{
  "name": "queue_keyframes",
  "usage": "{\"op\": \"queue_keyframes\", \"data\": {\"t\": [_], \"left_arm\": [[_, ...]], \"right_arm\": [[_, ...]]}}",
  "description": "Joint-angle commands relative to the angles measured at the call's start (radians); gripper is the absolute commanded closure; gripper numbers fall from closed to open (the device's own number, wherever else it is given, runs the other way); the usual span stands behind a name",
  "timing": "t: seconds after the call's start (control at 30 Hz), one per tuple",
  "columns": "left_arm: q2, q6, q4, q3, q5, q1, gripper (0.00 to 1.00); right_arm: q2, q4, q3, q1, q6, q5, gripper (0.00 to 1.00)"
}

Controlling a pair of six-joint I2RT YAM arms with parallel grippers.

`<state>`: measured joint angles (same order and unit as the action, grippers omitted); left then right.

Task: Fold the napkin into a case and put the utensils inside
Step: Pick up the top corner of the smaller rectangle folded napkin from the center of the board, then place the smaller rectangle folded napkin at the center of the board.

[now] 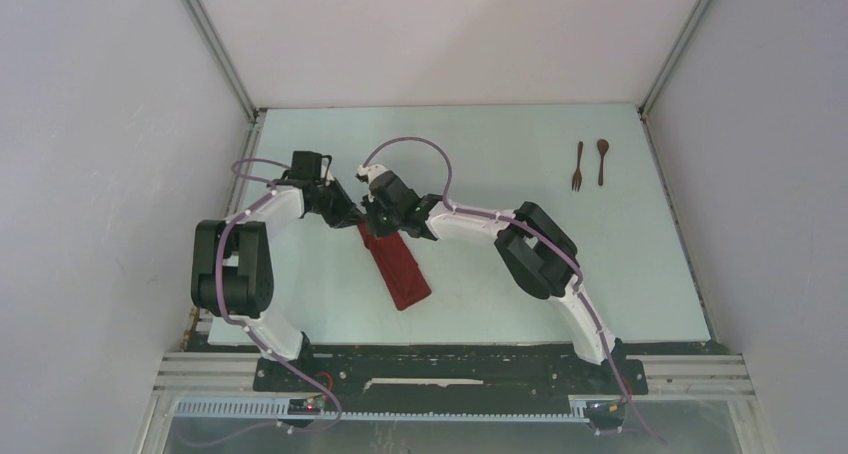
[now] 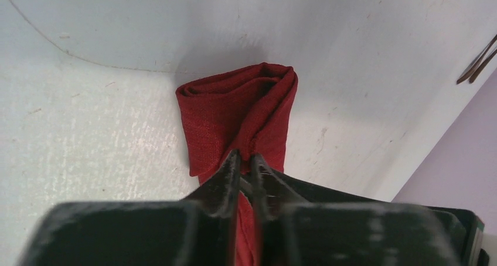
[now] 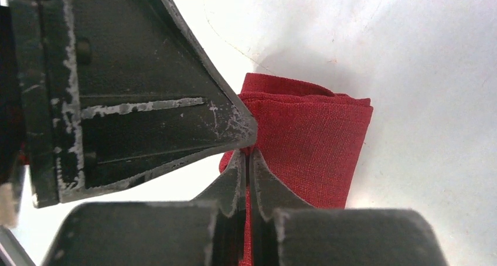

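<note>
I am pinching the far end of the folded napkin [image 1: 400, 269] with my left end effector [image 2: 246, 156] and right end effector [image 3: 249, 152], both nearly closed on cloth; the fork [image 1: 577, 166] and spoon [image 1: 602, 161] are lying well to its right.

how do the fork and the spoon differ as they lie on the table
The fork lies left of the spoon. The fork ends in prongs, the spoon in a rounded bowl. The fork's prongs point toward the near edge of the table, the spoon's bowl toward the far edge. Both are dark brown, thin-handled, about equally long, and lie side by side without touching.
</note>
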<state>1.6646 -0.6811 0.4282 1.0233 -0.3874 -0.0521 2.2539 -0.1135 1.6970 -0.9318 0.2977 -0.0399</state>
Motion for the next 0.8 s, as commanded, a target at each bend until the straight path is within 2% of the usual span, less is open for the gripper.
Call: {"op": "queue_keyframes", "data": {"t": [0.0,0.07,0.13,0.17,0.2,0.27,0.37,0.4,0.47,0.6,0.77], "left_arm": [[-0.078,0.007,-0.021,-0.017,0.03,0.008,0.72],[-0.124,0.012,-0.012,-0.045,0.081,0.007,0.59],[-0.177,0.032,0.02,-0.068,0.145,0.006,0.55],[-0.198,0.044,0.039,-0.077,0.177,0.005,0.47],[-0.216,0.059,0.054,-0.088,0.208,0.002,0.44],[-0.238,0.081,0.065,-0.11,0.24,-0.004,0.49],[-0.236,0.081,0.061,-0.138,0.24,-0.018,0.72],[-0.233,0.08,0.053,-0.144,0.245,-0.028,0.76],[-0.224,0.082,0.041,-0.139,0.272,-0.074,0.8],[-0.219,0.079,0.034,-0.123,0.381,-0.172,0.76],[-0.174,0.08,0.057,-0.08,0.44,-0.204,0.75]], "right_arm": [[-0.03,0.012,-0.013,-0.008,0.032,-0.004,1.0],[-0.043,0.019,-0.027,0.0,0.067,-0.024,1.0],[-0.054,0.038,-0.048,0.011,0.108,-0.054,1.0],[-0.06,0.045,-0.057,0.017,0.132,-0.06,1.0],[-0.067,0.05,-0.064,0.024,0.157,-0.072,1.0],[-0.085,0.087,-0.095,0.043,0.205,-0.111,1.0],[-0.109,0.162,-0.143,0.067,0.267,-0.149,1.0],[-0.112,0.171,-0.148,0.071,0.279,-0.157,1.0],[-0.116,0.184,-0.158,0.076,0.299,-0.167,1.0],[-0.136,0.196,-0.181,0.082,0.329,-0.159,1.0],[-0.147,0.205,-0.196,0.091,0.349,-0.157,1.0]]}}
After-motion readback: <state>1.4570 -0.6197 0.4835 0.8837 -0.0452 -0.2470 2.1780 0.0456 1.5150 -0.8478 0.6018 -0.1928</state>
